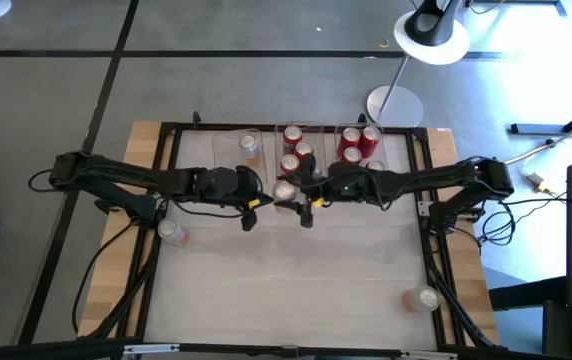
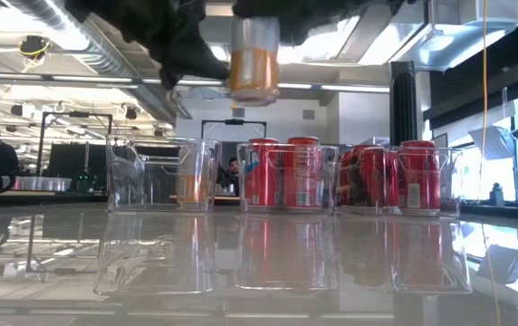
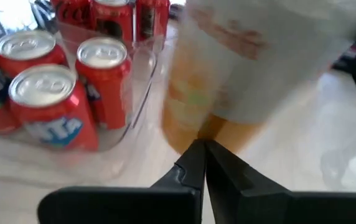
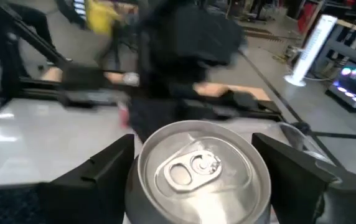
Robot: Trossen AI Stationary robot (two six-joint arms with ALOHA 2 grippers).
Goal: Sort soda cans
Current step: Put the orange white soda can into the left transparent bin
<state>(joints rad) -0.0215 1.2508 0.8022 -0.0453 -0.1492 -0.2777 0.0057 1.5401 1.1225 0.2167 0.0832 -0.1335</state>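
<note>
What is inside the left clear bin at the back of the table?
The left clear bin holds one orange can, standing at its right end; the high view shows its silver top. The rest of that bin looks empty, though glare on the walls hides detail.

Held can (image 4: pixel 196 171): you see brushed silver metal on its top.
Bins (image 2: pixel 286 177): clear glossy plastic.
Table (image 2: pixel 259 272): smooth, mirror-glossy top; bare wood edge (image 1: pixel 146 140).
Right gripper (image 4: pixel 193 165): matt black fingers.
</note>
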